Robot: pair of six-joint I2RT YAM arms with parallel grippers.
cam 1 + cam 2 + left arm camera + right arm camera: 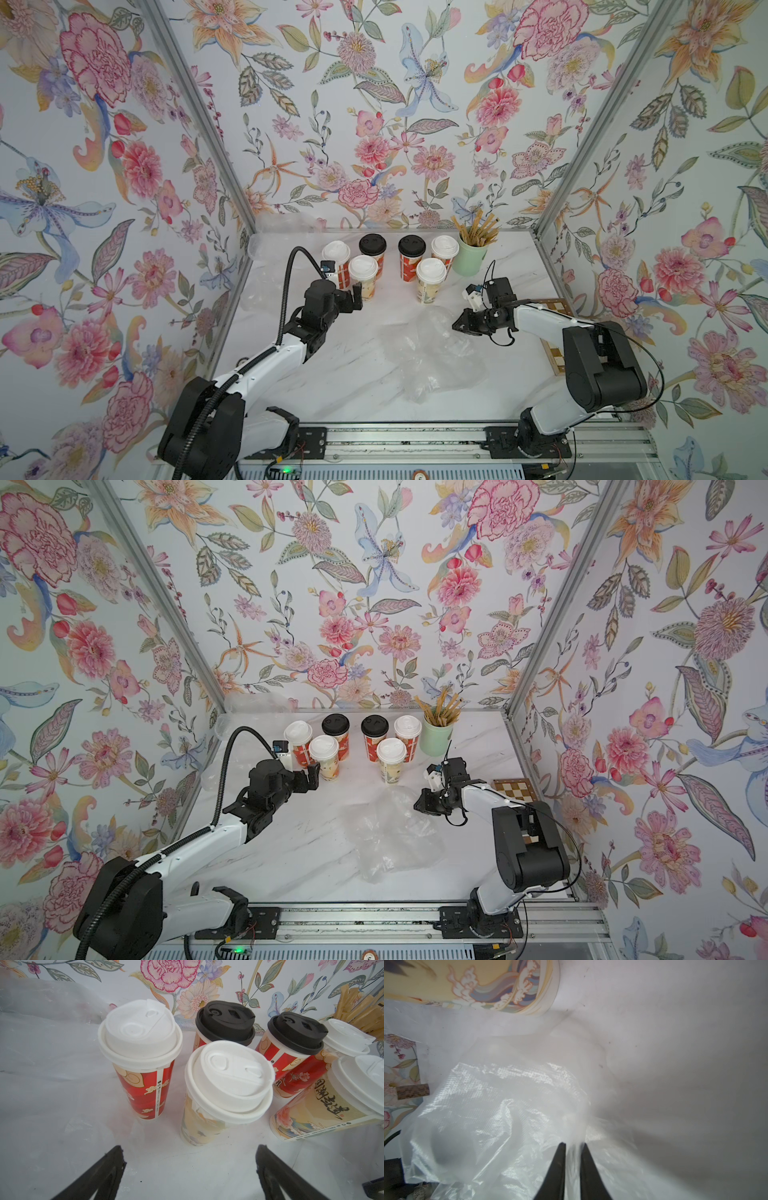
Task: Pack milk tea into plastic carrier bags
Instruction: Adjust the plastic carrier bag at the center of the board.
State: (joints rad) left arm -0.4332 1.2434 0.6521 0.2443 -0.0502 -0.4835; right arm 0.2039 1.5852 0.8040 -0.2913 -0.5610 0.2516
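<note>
Six tall lidded takeaway cups of milk tea (411, 266) stand upright in a cluster at the back of the white marbled table (332, 374). Four are red printed cups in a back row, the outer two with white lids and the inner two with black. Two pale beige cups with white lids stand just in front of them.

The left gripper (355, 296) hangs with its jaws spread wide, just beside the left beige cup (363, 272) on its near side. In the left wrist view that cup (207, 1122) stands ahead of the spread fingers (116, 1157), apart from them.

A thin, crinkly transparent plastic carrier bag (432, 361) lies crumpled on the table in front of the cups, toward the right. The right gripper (457, 325) sits at its far edge. In the right wrist view its jaws are nearly together, with a fold of the bag (500, 1105) pinched between them.

More clear plastic (286, 224) is heaped in the back left corner. A mint-green cup of brown straws (471, 259) stands right of the cups. A checkered board (555, 332) lies under the right arm.
</note>
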